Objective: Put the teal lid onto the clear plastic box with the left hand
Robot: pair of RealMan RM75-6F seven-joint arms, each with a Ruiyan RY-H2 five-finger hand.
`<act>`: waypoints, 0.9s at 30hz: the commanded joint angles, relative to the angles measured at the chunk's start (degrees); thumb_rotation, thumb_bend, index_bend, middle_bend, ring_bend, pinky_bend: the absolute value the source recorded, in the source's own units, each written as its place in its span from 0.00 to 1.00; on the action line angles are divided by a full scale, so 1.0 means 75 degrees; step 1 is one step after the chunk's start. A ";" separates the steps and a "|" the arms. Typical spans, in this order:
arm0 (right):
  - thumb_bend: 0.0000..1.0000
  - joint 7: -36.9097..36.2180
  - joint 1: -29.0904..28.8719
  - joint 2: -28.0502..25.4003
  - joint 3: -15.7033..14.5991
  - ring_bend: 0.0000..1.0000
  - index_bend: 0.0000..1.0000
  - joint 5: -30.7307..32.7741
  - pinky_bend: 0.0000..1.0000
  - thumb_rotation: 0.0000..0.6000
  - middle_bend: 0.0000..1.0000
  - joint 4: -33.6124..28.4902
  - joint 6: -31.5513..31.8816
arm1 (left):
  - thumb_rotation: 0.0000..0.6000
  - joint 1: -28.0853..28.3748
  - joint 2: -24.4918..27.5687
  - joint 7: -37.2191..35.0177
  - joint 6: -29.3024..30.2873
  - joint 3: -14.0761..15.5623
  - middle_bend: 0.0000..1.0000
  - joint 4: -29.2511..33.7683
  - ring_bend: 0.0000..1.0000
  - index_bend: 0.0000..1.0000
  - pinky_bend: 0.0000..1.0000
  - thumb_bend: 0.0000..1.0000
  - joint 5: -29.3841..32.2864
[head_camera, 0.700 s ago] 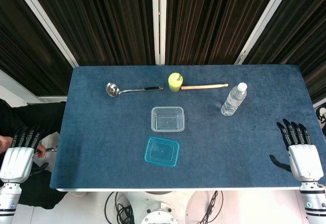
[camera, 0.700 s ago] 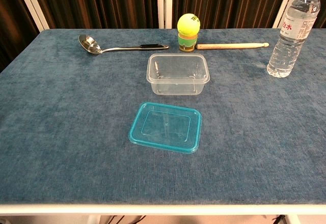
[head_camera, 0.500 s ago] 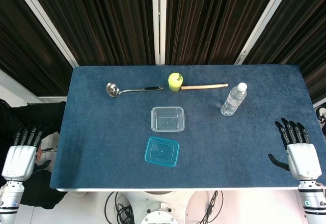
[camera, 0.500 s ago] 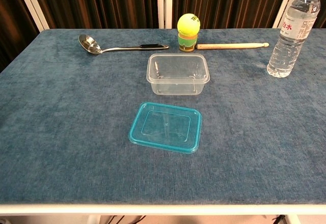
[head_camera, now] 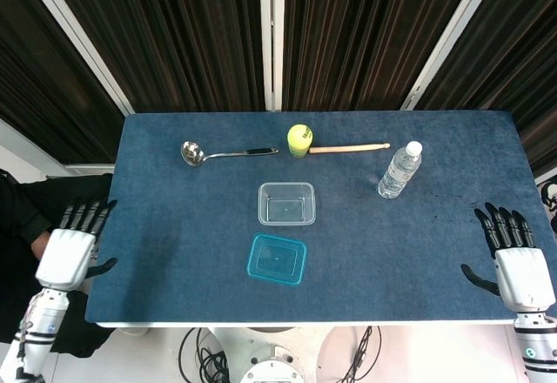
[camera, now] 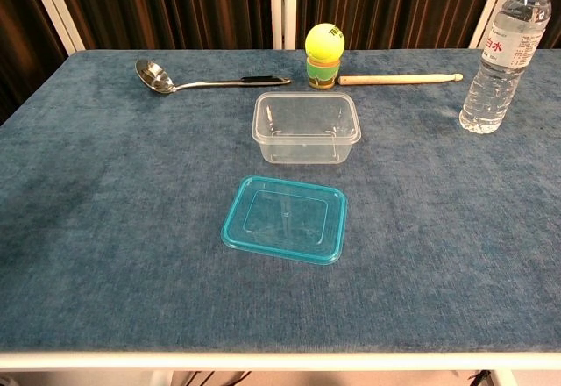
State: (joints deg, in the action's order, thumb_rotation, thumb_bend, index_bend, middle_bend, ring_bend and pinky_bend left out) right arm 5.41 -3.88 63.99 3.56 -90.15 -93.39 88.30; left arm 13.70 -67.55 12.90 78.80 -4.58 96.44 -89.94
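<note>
The teal lid (camera: 286,220) lies just before the clear plastic box (camera: 306,127); ladle (camera: 203,78), tennis ball (camera: 324,42), drumstick (camera: 400,78) and water bottle (camera: 504,54) sit behind. Both the left hand (head_camera: 68,252) and right hand (head_camera: 517,265) are empty, fingers spread.

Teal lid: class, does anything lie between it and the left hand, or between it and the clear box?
Nothing visible does. Only bare table separates the left hand from the teal lid, and the clear plastic box lies just beyond the lid, uncovered.
</note>
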 commanded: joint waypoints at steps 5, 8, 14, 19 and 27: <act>0.11 -0.0113 -0.0037 -0.0119 -0.0070 0.00 0.00 -0.0264 0.00 1.00 0.00 -0.0142 0.0050 | 1.00 0.1929 -0.0732 -0.0223 -0.1971 -0.0700 0.02 0.0128 0.00 0.07 0.00 0.00 -0.0243; 0.11 -0.0066 -0.0051 -0.0143 -0.0077 0.00 0.00 -0.0311 0.00 1.00 0.00 -0.0171 0.0051 | 1.00 0.2677 -0.1323 -0.0203 -0.2718 -0.0960 0.02 -0.0196 0.00 0.07 0.00 0.00 -0.0031; 0.11 -0.0110 -0.0034 -0.0127 -0.0127 0.00 0.00 -0.0368 0.00 1.00 0.00 -0.0174 0.0066 | 1.00 0.3961 -0.2601 -0.0016 -0.3878 -0.1283 0.02 -0.1186 0.00 0.07 0.00 0.00 0.0422; 0.11 -0.0136 -0.0012 -0.0154 -0.0124 0.00 0.00 -0.0329 0.00 1.00 0.00 -0.0173 0.0082 | 1.00 0.4765 -0.3588 0.0084 -0.4362 -0.1504 0.02 -0.2101 0.00 0.07 0.00 0.00 0.0801; 0.11 -0.0274 -0.0004 -0.0156 -0.0131 0.00 0.00 -0.0258 0.00 1.00 0.00 -0.0101 0.0040 | 1.00 0.5727 -0.4570 0.0219 -0.4936 -0.1761 0.02 -0.3536 0.00 0.07 0.00 0.00 0.1393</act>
State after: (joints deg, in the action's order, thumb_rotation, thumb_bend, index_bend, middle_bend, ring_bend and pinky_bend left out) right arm 3.47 -3.95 62.80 2.59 -92.16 -94.25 88.61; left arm 54.95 -100.21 14.19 43.21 -17.13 71.86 -80.90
